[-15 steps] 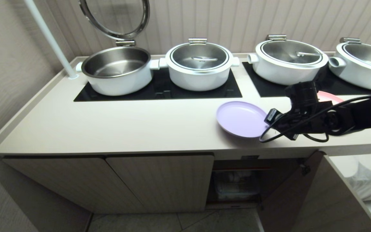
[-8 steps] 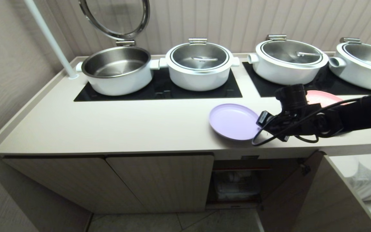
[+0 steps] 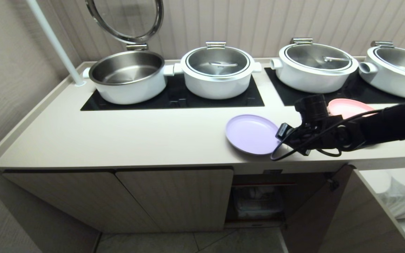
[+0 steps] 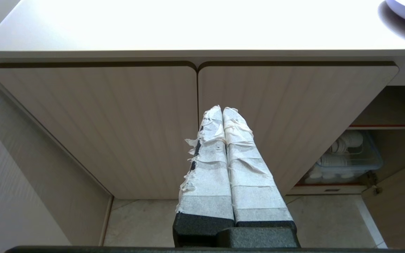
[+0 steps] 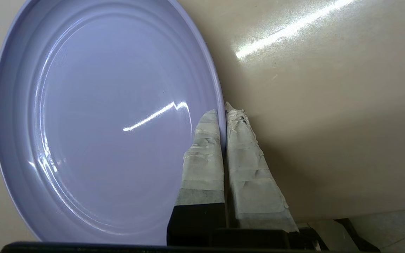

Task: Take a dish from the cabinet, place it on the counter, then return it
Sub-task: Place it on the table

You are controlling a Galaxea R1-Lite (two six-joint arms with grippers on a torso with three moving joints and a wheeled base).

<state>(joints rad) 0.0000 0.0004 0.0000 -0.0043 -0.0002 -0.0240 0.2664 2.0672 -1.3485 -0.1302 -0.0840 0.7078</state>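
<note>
Ribbed beige wall panelling [image 3: 258,21] behind four white pots.
Left of the open-lidded pot [image 3: 128,75], a white pole [image 3: 53,40] slants up; below it lies pale tiled floor [image 3: 188,242].

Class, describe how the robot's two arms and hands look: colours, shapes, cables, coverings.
The right arm is black, with a cylindrical black camera housing and looping black cables. Both the right hand and left hand have tapered black fingers wrapped in frayed white tape.
</note>
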